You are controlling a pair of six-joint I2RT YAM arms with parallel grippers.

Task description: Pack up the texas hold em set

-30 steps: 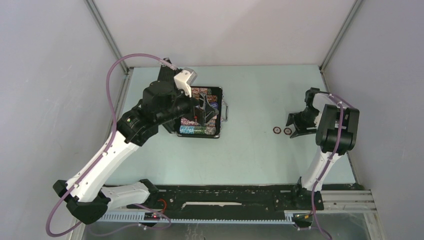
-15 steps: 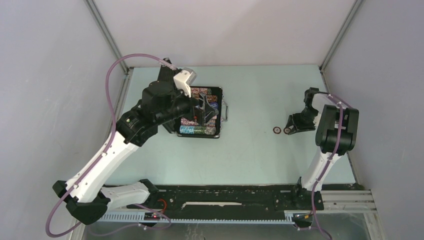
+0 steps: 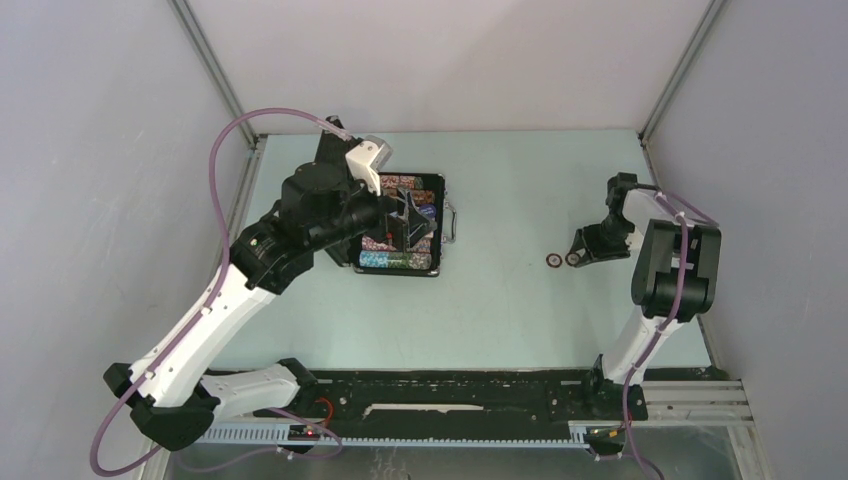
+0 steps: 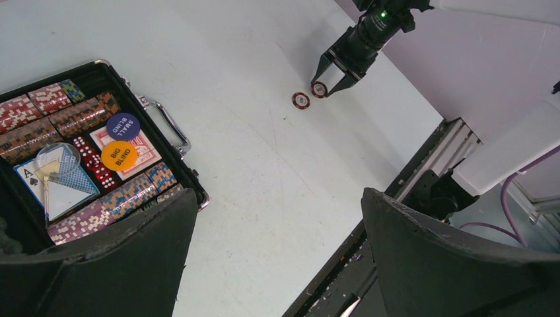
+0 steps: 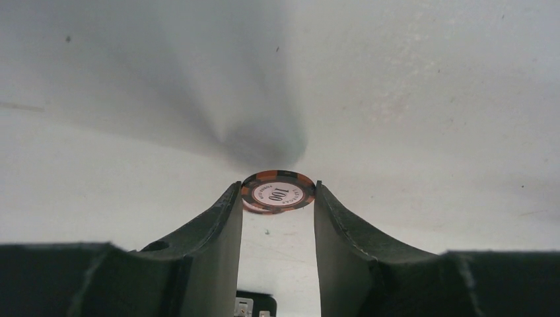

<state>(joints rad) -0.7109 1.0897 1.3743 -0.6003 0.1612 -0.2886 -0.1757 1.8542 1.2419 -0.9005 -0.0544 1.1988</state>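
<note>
One 100 chip, probably light, stiff and slick-rimmed, is pinched edge to edge in the right gripper jaws. Left gripper jaws gape, empty.

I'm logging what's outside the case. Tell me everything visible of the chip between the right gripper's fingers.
The chip marked 100 is round, with a white centre, dark print and a rim banded orange and dark. It sits between the tips of the right gripper, whose fingers touch its opposite edges. Whether it rests on the table cannot be told. A second chip lies nearby.
</note>
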